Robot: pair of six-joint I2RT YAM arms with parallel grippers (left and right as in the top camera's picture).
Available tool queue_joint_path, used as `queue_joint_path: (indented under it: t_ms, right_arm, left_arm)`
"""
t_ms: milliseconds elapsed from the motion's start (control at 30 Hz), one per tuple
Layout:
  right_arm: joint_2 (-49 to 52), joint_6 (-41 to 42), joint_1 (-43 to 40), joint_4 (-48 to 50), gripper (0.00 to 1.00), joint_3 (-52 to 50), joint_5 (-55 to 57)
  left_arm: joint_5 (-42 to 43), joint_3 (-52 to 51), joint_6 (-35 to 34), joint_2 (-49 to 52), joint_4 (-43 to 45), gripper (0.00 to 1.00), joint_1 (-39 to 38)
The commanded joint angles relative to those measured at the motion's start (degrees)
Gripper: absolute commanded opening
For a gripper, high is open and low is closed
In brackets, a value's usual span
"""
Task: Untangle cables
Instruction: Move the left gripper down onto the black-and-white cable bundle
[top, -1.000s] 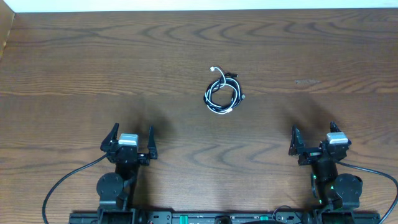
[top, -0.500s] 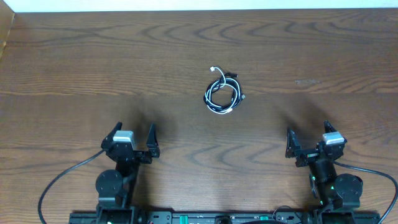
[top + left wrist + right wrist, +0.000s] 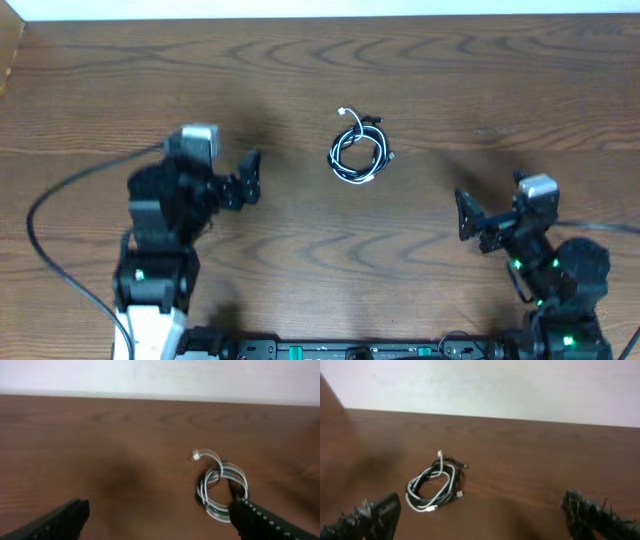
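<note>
Above frame centre, the cables (image 3: 358, 152) lie coiled on the counter (image 3: 480, 80); both our jaws gape, ready to grasp.

Cables (image 3: 358, 150) lie in one tangle on the bench (image 3: 300, 80), behind its middle and slightly right of centre. My left tool (image 3: 240, 180) sits left of the tangle and a little nearer me, near but apart. My right tool (image 3: 490, 205) is right of it and nearer me again, well apart. Left wrist view: tangle ahead, off right. Right wrist view: tangle ahead, off left. Wall (image 3: 520, 385) behind the bench's far edge.
</note>
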Motion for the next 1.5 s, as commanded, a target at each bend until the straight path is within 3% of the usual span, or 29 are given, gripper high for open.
queue_joint_path:
  t_ms: [0, 400, 667, 700, 767, 833, 1000, 1100, 1300, 1467]
  right_arm:
    - [9.7, 0.6, 0.3, -4.7, 0.99, 9.9, -3.2]
    - [39.8, -5.0, -1.8, -30.1, 0.99, 41.2, -11.3]
    - [45.6, -4.9, -1.7, -28.9, 0.99, 43.9, -13.0]
    - [45.6, -4.9, -1.7, -28.9, 0.97, 43.9, -12.9]
    - [45.6, -4.9, -1.7, -28.9, 0.77, 43.9, -12.3]
    - [45.6, -4.9, -1.7, -28.9, 0.63, 43.9, -12.3]
    - [45.7, -4.9, -1.7, -29.5, 0.53, 43.9, -12.3]
    - [45.7, -4.9, -1.7, -30.7, 0.35, 43.9, -12.0]
    - [45.7, -4.9, -1.7, -33.0, 0.34, 43.8, -9.4]
    - [45.7, -4.9, -1.7, -33.1, 0.30, 43.8, -9.5]
  left_arm:
    - [2.0, 11.3, 2.7, 8.8, -6.4, 0.94, -3.6]
    - [2.9, 40.1, 6.1, 36.7, -27.8, 0.94, -16.2]
    - [14.4, 40.7, 4.2, 44.9, -23.4, 0.94, -17.2]
    - [14.5, 40.7, 4.1, 45.9, -22.0, 0.92, -17.3]
    - [14.1, 40.7, 3.7, 49.0, -18.6, 0.82, -17.9]
    - [10.6, 40.7, -0.4, 51.7, -15.6, 0.73, -19.0]
    - [-0.7, 40.7, -9.4, 58.7, -8.6, 0.66, -23.1]
    - [-9.0, 40.7, -14.6, 63.6, -4.4, 0.55, -26.5]
    - [-16.8, 40.7, -17.6, 68.7, -2.8, 0.54, -28.4]
    - [-17.4, 40.7, -17.6, 69.9, -3.0, 0.51, -28.4]
